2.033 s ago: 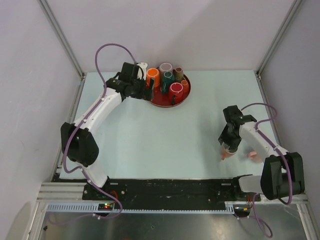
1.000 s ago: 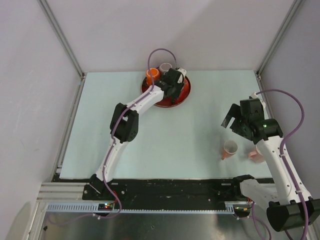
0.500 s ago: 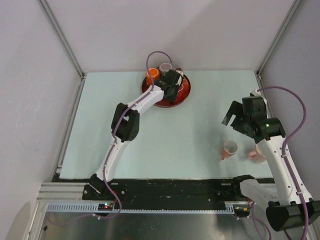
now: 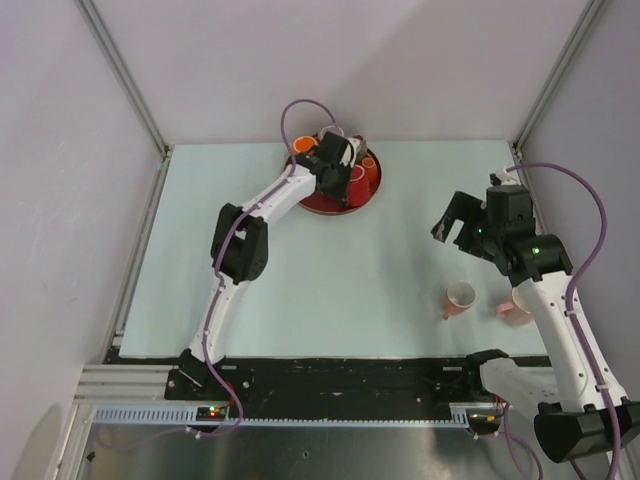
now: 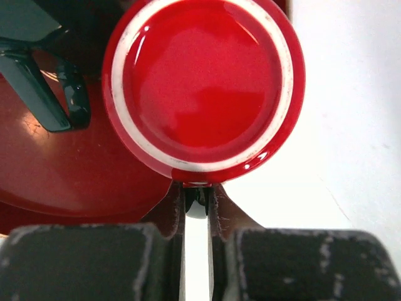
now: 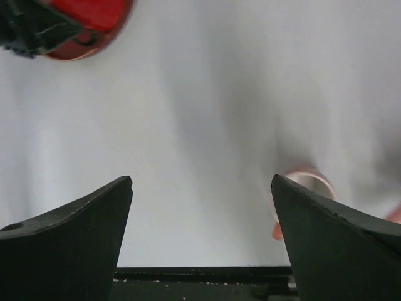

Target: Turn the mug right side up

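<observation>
The red mug (image 5: 203, 88) fills the left wrist view, its round red face with a white ring turned to the camera. My left gripper (image 5: 197, 202) reaches over the red tray (image 4: 322, 206), and its fingers (image 5: 220, 210) stand almost together on the small handle part at the mug's lower edge. From above, the red mug (image 4: 357, 184) shows beside the left gripper (image 4: 340, 172). Whether the mug rests on the tray or is lifted off it I cannot tell. My right gripper (image 4: 452, 228) hangs open above the right half of the table with nothing between its fingertips (image 6: 200, 179).
The tray (image 5: 62, 182) also carries a dark green mug (image 5: 37, 63), an orange mug (image 4: 303, 147) and a white mug (image 4: 330, 131). A pink mug (image 4: 460, 298) stands mouth up near the right arm, with another pink thing (image 4: 513, 312) beside it. The pink mug (image 6: 307, 182) shows partly behind my right finger.
My left gripper's jaws have closed onto the red mug at the tray, and its wrist has shifted right. The right gripper has drifted up, away from the pink mug.
</observation>
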Robot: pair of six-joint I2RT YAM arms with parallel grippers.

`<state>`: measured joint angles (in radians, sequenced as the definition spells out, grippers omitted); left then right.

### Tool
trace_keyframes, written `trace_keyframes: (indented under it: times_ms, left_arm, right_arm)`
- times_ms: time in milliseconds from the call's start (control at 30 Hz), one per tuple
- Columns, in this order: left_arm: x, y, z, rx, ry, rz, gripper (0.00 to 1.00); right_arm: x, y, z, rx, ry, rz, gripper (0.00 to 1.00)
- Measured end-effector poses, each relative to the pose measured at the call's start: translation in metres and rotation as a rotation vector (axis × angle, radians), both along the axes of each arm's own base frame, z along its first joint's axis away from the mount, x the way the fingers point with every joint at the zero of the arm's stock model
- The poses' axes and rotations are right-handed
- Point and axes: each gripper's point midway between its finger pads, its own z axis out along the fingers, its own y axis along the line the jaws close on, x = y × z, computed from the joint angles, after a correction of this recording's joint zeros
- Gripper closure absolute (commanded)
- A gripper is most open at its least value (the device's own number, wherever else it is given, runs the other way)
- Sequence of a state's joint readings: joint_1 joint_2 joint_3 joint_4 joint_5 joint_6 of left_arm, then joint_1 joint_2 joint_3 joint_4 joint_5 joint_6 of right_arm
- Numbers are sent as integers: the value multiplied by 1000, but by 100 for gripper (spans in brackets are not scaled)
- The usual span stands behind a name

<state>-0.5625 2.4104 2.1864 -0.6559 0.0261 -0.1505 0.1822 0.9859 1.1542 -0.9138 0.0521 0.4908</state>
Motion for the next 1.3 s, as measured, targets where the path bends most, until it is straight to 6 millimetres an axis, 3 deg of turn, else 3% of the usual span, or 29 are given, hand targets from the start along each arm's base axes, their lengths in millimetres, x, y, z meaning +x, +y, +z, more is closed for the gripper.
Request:
trace_keyframes:
  times_ms: [133,200,333,433,633,800,900,967,1033,1067,1100,1133,1167,1233,1300]
  left_arm:
    - [-17,-4,32,-112,59,-60,100]
    - [-25,-8,59,-183,72,-86,100]
    - [-41,-19,125,-311,42,-143,100]
    - [-64,-26,181,-426,25,-207,100]
    - [-106,-32,269,-601,-14,-328,100]
    - [-137,-34,303,-683,7,-405,100]
    - [-149,-37,303,-704,51,-429,100]
    - [-155,-41,299,-712,87,-440,100]
    - [-158,-44,298,-722,107,-442,100]
    - [-158,-44,299,-723,104,-439,100]
    - [-155,-43,298,-721,103,-423,95]
    - [-152,-43,295,-718,102,-415,80]
    - [-155,-43,290,-724,133,-413,53]
    - [-157,-43,284,-718,145,-431,17]
    - [-156,-39,273,-689,131,-439,5]
  right_arm:
    - [13,37,19,87,-94,146,1]
    - [23,58,34,152,-161,220,1]
    - [46,86,64,269,-290,296,0]
    - [63,104,92,374,-391,339,1]
    - [87,124,125,529,-498,358,2]
    - [92,131,151,616,-587,381,7]
    - [91,133,172,657,-656,400,21]
    - [91,136,180,681,-685,416,45]
    - [93,137,181,702,-685,413,79]
    - [95,139,180,721,-675,412,89]
    - [92,143,184,752,-676,429,95]
    - [89,146,189,760,-690,451,97]
    - [83,152,193,756,-706,484,99]
    - [79,154,191,741,-698,487,100]
    - [86,147,177,692,-662,435,100]
